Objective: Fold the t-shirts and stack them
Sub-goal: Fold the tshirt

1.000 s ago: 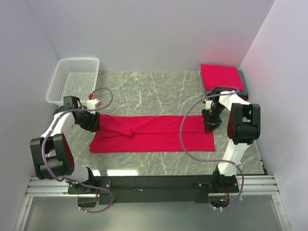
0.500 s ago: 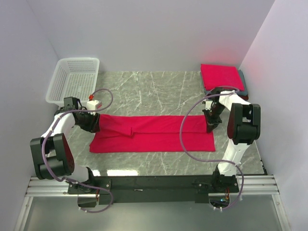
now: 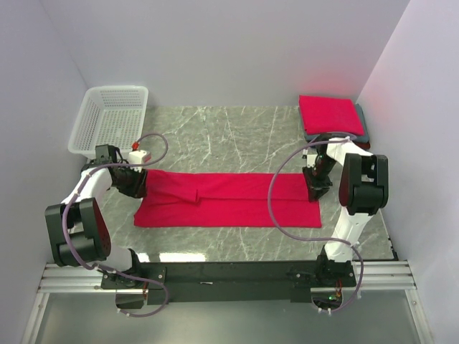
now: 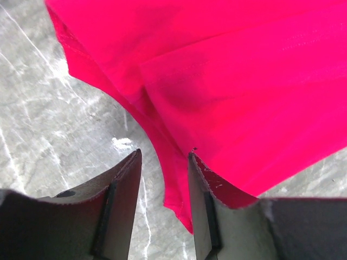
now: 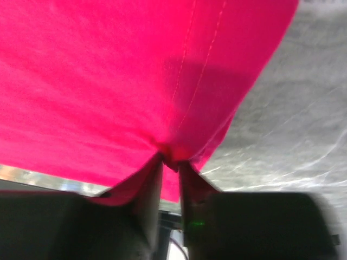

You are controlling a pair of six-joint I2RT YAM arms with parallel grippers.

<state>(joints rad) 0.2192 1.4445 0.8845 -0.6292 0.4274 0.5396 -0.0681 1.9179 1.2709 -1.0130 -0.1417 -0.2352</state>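
On wrist views alone, left tool (image 4: 162, 158) apart, right tool (image 5: 170, 162) clamped on red t-shirt (image 3: 229, 199)

Bright, even light falls from above, leaving only faint shadows. White glare patches mark the near edge of the marble table (image 3: 215, 242). The right wrist view is blurred across the red t-shirt (image 5: 108, 81); the left wrist view is sharp.

Grey marble table (image 3: 237, 136), red shirt (image 3: 229, 199) spread flat in a long strip across its middle, white basket (image 3: 117, 89) at far left, folded shirts (image 3: 330, 113) stacked at far right.
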